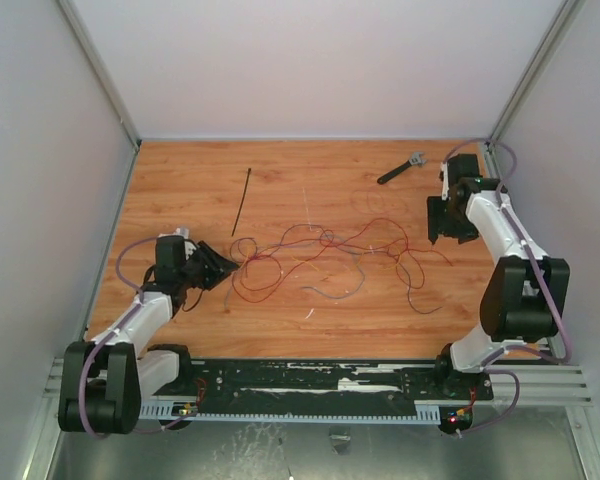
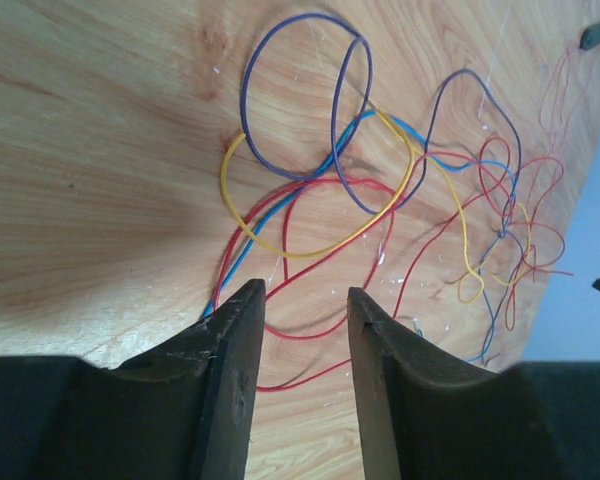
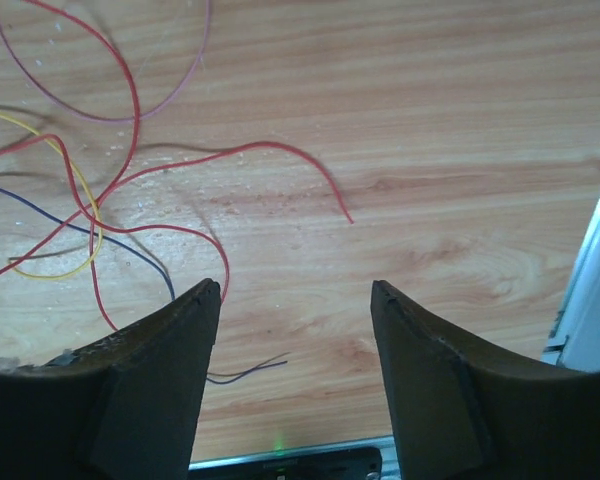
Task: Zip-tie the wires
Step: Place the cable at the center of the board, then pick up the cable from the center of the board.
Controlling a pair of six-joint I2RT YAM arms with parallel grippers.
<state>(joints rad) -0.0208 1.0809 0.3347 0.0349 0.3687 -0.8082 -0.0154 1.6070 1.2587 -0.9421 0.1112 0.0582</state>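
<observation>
- Top view: the wires [image 1: 320,255] are lying in a loose tangle across the middle of the wooden table [image 1: 180,180], mostly red loops with a few darker strands.
- The zip tie [image 1: 241,202] is lying straight on the table, apart from the tangle, beyond its left end.
- A short black tool with a grey head [image 1: 401,167] is resting near the far right corner.
- The left gripper [image 1: 225,262] is sitting low at the left end of the tangle, while the right gripper [image 1: 442,222] is hanging just beside its right end.
- Left wrist view: the left gripper [image 2: 305,292] is showing its fingers [image 2: 235,370] parted and clasping nothing. A red strand is running across the table under the gap, and red, yellow, blue and purple loops [image 2: 310,185] are spreading out ahead.
- Right wrist view: the right gripper [image 3: 295,288] is holding its fingers [image 3: 170,370] wide apart over bare wood, gripping nothing. Red, yellow and dark strands [image 3: 110,180] are lying ahead and to the left, one red end curling towards the middle.
</observation>
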